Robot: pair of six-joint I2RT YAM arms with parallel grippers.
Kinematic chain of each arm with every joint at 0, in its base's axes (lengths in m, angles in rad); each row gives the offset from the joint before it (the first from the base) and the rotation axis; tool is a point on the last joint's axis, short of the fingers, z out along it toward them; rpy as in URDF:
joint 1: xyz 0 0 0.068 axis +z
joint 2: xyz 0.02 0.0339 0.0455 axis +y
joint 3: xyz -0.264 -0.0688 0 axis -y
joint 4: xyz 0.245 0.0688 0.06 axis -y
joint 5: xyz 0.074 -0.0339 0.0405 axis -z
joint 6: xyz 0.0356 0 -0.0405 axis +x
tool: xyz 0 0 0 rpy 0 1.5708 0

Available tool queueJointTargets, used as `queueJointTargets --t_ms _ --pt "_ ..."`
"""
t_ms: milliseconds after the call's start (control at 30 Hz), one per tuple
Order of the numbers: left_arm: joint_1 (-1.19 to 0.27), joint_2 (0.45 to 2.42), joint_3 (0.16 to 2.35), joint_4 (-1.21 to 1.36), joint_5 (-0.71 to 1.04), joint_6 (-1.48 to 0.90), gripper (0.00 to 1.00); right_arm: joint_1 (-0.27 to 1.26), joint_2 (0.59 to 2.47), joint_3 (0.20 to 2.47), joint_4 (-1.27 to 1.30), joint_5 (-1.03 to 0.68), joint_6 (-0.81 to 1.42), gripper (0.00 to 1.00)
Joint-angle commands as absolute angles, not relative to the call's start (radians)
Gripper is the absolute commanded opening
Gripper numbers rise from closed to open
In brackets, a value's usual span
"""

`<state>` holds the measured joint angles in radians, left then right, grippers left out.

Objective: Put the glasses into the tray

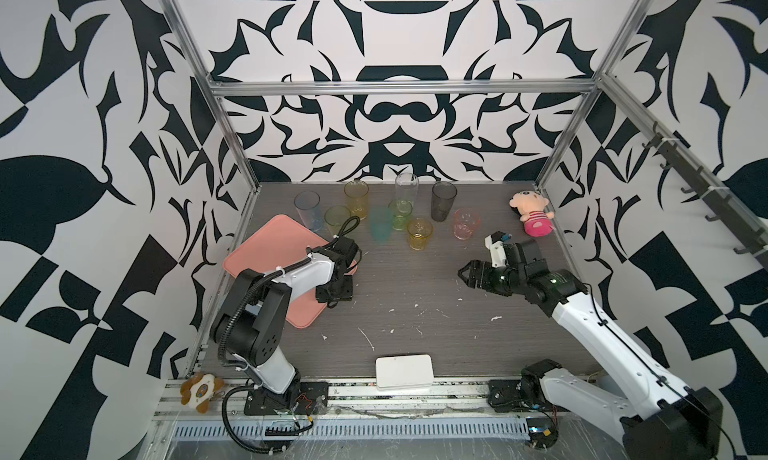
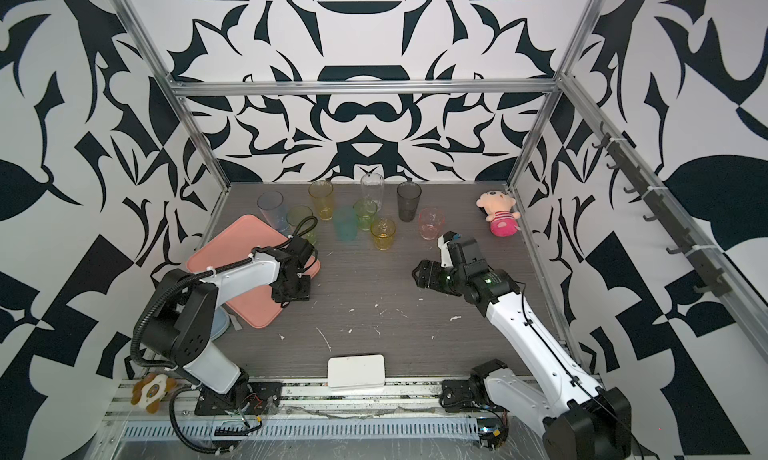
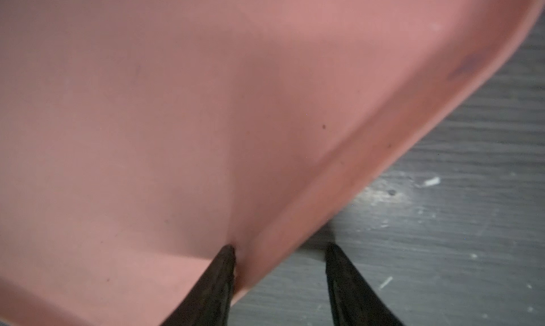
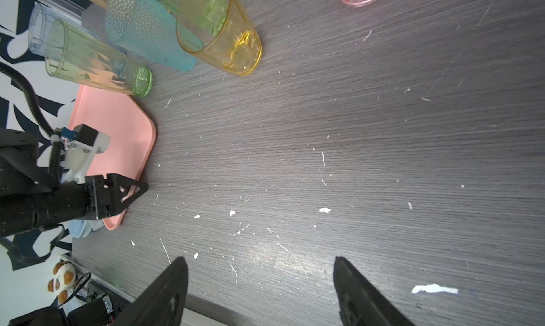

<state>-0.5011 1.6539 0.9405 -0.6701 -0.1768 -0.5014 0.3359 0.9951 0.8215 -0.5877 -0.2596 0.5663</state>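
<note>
Several translucent glasses stand upright along the back of the table in both top views, among them a blue-grey one [image 1: 306, 210], a tall clear one [image 1: 406, 191], a smoky grey one [image 1: 443, 202], a teal one [image 1: 380, 227], an amber one [image 1: 419, 234] and a pink one [image 1: 466, 224]. The salmon-pink tray [image 1: 270, 245] lies at the left and holds no glass. My left gripper [image 3: 280, 248] is open and straddles the tray's [image 3: 177, 118] right rim, one finger inside it and one over the table. My right gripper [image 4: 261, 261] is open and holds nothing, above bare table right of centre.
A white box [image 1: 404, 372] sits at the front edge. A pink plush doll [image 1: 533, 214] lies at the back right, and another plush toy [image 1: 201, 391] lies off the table at the front left. A pale blue object [image 2: 218, 325] shows under the tray's near corner.
</note>
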Motion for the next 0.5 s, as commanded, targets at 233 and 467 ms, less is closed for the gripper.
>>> queueJointTargets --t_ms 233,467 --pt "-0.663 1.779 1.038 -0.650 -0.110 -0.551 0.44 0.341 0.944 0.799 -0.593 -0.226 0.591 0.80" --pt "-0.746 1.844 1.110 -0.618 -0.073 -0.586 0.36 0.341 0.927 0.787 -0.598 -0.209 0.593 0.80"
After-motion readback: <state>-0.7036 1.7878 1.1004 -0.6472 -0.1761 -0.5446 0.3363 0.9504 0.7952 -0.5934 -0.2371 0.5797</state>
